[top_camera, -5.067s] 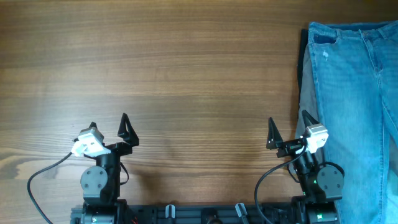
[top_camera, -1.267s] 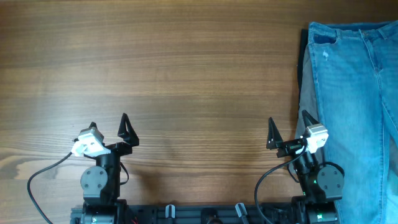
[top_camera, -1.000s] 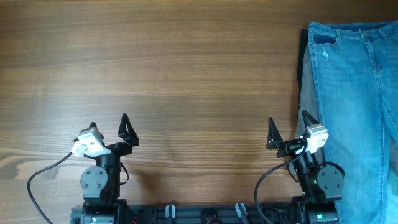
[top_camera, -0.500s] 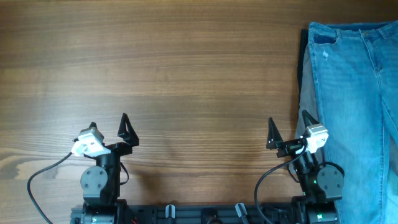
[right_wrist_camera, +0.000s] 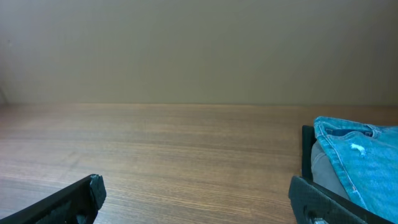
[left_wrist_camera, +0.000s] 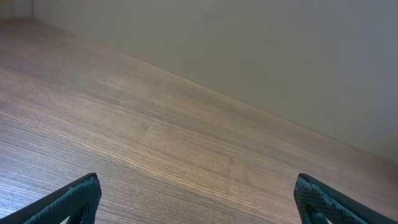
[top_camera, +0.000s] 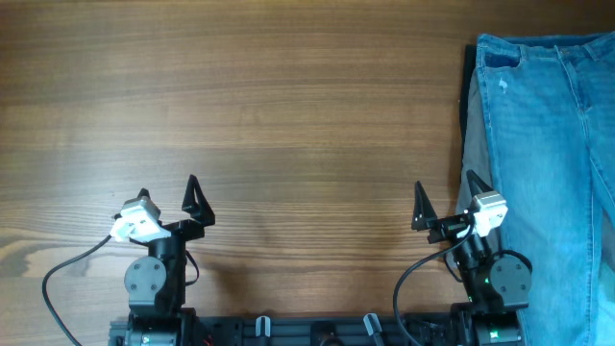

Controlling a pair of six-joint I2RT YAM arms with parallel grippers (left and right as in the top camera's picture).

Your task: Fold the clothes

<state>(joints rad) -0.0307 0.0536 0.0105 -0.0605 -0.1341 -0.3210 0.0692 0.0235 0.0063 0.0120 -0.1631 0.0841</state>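
Light-blue denim jeans (top_camera: 548,144) lie flat at the table's right edge, with a small white worn spot (top_camera: 503,86) near the top. Grey-khaki trousers (top_camera: 475,135) show as a strip under the jeans' left edge. Both also show in the right wrist view, the jeans (right_wrist_camera: 364,155) over the trousers (right_wrist_camera: 323,165). My left gripper (top_camera: 168,195) is open and empty near the front left. My right gripper (top_camera: 444,200) is open and empty at the front right, its right finger just beside the jeans' edge. The left wrist view shows only bare wood between the open fingers (left_wrist_camera: 199,202).
The wooden table (top_camera: 288,115) stretches wide to the left of the clothes. A plain wall (right_wrist_camera: 199,50) stands behind the table's far edge. The arm bases (top_camera: 154,284) sit at the front edge with cables.
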